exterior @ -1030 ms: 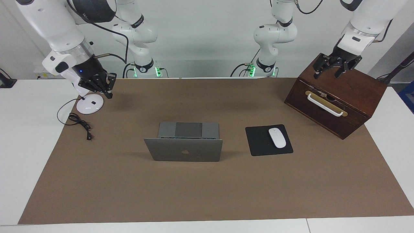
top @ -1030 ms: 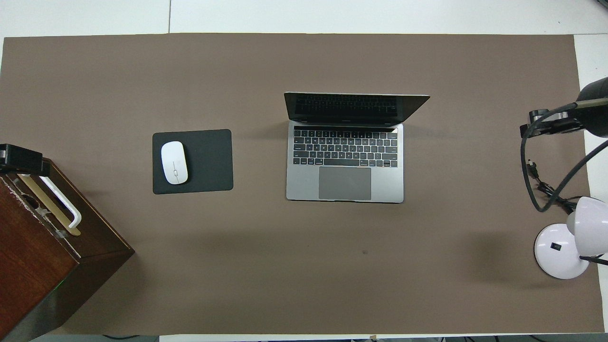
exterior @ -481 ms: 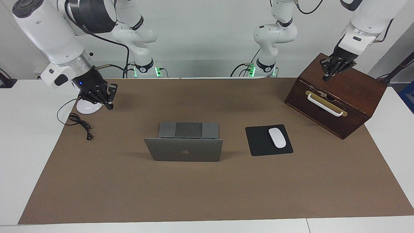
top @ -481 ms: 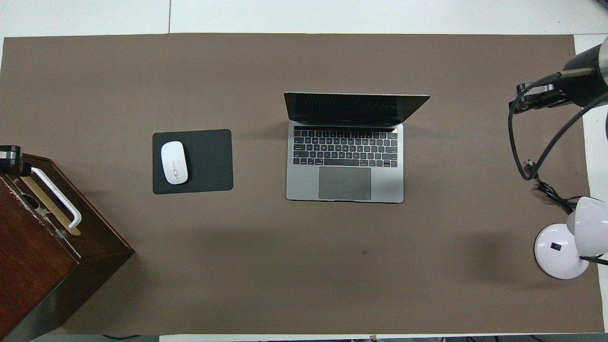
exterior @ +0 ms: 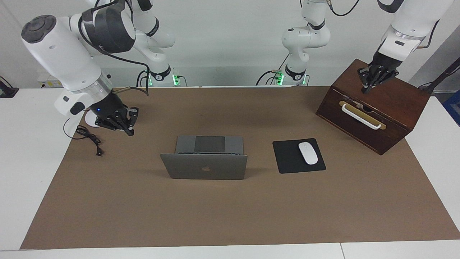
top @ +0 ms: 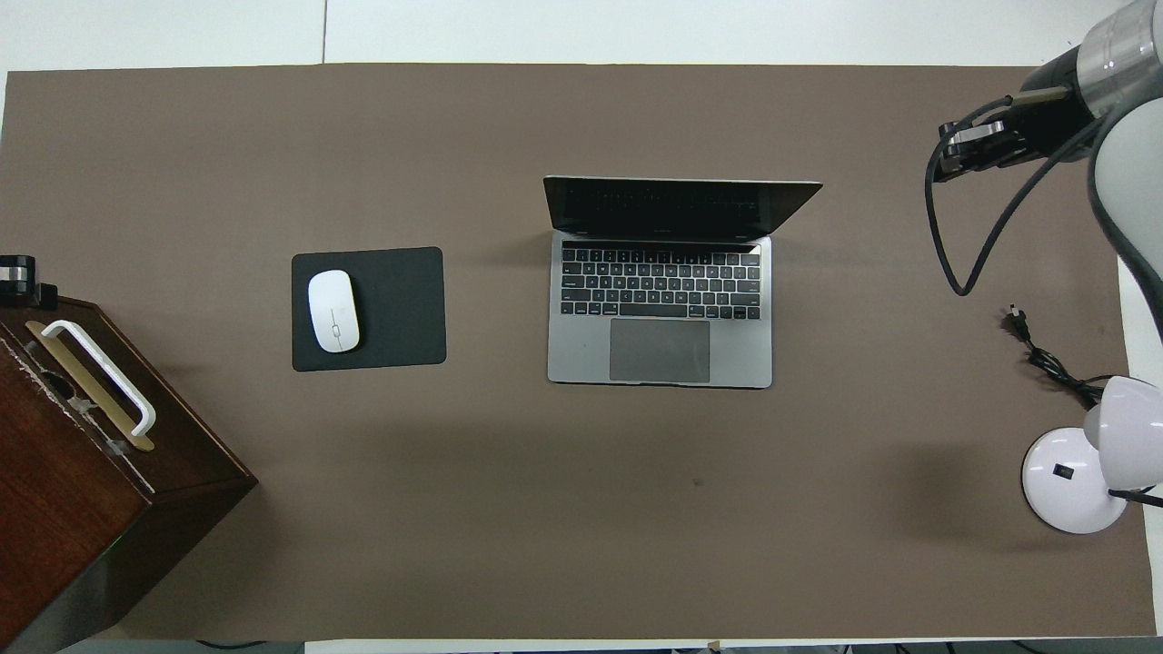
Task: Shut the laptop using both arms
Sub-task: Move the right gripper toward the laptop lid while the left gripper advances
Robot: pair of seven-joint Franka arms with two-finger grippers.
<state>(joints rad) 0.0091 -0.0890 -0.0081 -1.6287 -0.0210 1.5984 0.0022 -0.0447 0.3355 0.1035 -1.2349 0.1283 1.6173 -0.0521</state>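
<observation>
Item: laptop (exterior: 204, 166), open, mid-bench. Right tool (exterior: 130, 131) at its 10 o'clock, left tool (exterior: 365, 89) at 2; both pinched together, empty. Press lid's top edge evenly.

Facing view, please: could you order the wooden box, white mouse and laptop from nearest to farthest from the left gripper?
From the left gripper:
1. Wooden box, directly under it, at the left arm's end.
2. White mouse, on the black pad beside the laptop.
3. Laptop, mid-table, lid still open.
</observation>
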